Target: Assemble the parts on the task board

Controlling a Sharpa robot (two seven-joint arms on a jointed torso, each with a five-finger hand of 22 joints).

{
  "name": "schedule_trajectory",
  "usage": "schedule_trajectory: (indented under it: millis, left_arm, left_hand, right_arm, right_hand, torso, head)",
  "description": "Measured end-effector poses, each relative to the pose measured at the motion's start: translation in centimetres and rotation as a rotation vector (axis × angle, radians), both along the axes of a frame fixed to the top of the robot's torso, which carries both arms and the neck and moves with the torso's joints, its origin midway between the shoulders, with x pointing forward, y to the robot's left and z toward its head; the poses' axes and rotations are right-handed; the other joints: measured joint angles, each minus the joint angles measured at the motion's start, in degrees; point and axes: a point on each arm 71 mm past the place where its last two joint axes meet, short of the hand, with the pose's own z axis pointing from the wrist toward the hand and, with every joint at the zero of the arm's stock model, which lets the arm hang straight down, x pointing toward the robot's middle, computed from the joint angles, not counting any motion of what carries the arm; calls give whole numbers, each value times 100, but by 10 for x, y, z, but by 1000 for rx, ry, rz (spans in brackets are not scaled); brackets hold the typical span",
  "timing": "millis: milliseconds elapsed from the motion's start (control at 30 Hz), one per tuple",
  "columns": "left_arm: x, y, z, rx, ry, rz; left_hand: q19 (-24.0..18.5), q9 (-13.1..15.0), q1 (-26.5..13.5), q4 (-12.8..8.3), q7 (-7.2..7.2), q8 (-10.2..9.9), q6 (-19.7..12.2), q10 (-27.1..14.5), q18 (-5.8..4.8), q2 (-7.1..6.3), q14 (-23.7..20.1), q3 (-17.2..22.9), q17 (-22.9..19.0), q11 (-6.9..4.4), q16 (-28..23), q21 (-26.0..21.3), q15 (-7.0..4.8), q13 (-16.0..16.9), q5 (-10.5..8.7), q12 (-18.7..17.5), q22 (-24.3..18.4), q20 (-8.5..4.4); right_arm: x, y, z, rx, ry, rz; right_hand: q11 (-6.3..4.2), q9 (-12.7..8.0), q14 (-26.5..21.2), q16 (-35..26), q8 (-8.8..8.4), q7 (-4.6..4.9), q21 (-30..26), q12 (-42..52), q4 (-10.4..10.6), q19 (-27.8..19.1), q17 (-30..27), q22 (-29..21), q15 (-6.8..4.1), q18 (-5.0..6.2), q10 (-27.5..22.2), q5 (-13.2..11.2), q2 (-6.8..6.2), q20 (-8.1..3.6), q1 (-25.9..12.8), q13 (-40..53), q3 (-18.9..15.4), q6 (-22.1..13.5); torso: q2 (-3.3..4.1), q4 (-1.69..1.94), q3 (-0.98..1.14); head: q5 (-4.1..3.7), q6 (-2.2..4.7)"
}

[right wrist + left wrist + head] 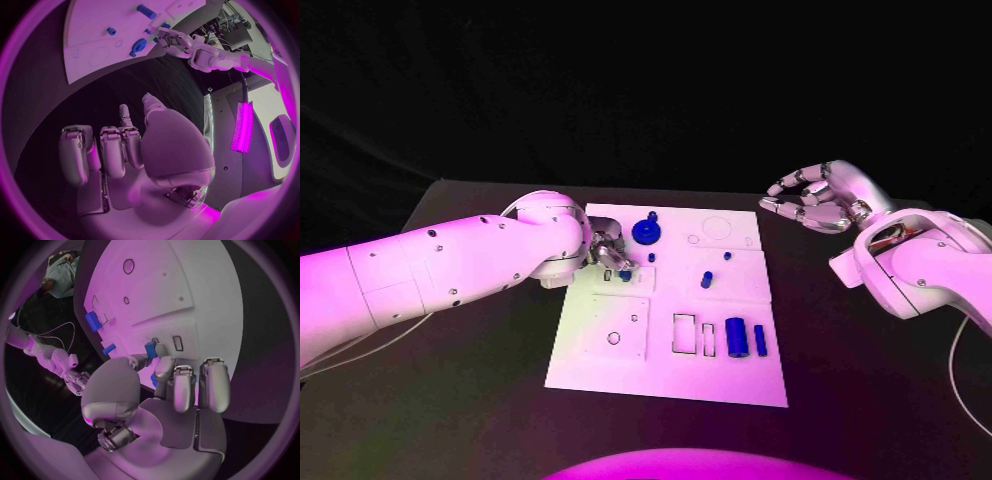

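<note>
The white task board [589, 372] lies in the middle of the black table. My left hand [607, 250] is low over the board's far left section, and its thumb and a finger pinch a small blue part [150, 349] right by two small rectangular slots [177, 342]. My right hand [812, 200] hovers off the board's far right corner with its fingers loosely curved and nothing in them. On the board are a round blue part with a peg [648, 232], a small blue cylinder [705, 279], a thick blue cylinder [736, 337] and a thin blue bar [760, 339].
Two empty upright rectangular slots [685, 333] sit left of the thick cylinder. A round hole [615, 338] is in the near left section, and a ring outline [717, 227] is at the far right. Black table [473, 400] surrounds the board.
</note>
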Motion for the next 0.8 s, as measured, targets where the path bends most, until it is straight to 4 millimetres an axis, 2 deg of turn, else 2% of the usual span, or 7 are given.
schedule_trajectory:
  millis: [233,467,800]
  left_arm:
    - [0,0,0,2,-1,-1]
    - [-1,0,0,3,-1,-2]
    - [-3,2,-1,-9,8,1]
  left_hand:
    - [0,-6,-61,19,0,0,0,0,0,-30,0,-50,4,0,0,0,0,0,0,0,0,0]
    - [0,-25,-347,32,20,0,20,0,0,30,0,-269,4,0,0,0,0,-6,0,0,3,0]
    - [0,-46,-414,29,19,-41,19,-1,0,-37,0,-366,4,1,0,0,0,-87,0,0,3,0]
  right_arm:
    - [0,0,0,0,0,0]
    - [0,0,0,0,0,-1]
    - [0,-1,0,-1,-1,-2]
  right_hand:
    - [0,0,0,0,0,0,0,0,0,0,0,-1,0,0,0,0,0,0,0,-1,0,0]
    - [0,4,0,0,0,0,0,0,0,0,0,-1,0,0,0,0,0,0,0,-1,0,0]
    - [0,4,0,0,0,0,0,0,0,0,-1,-2,0,0,0,0,4,0,-49,-1,0,0]
  torso:
    - [0,1,0]
    - [0,2,1]
    - [-1,2,2]
  head:
    - [-1,7]
    - [-1,9]
    - [4,8]
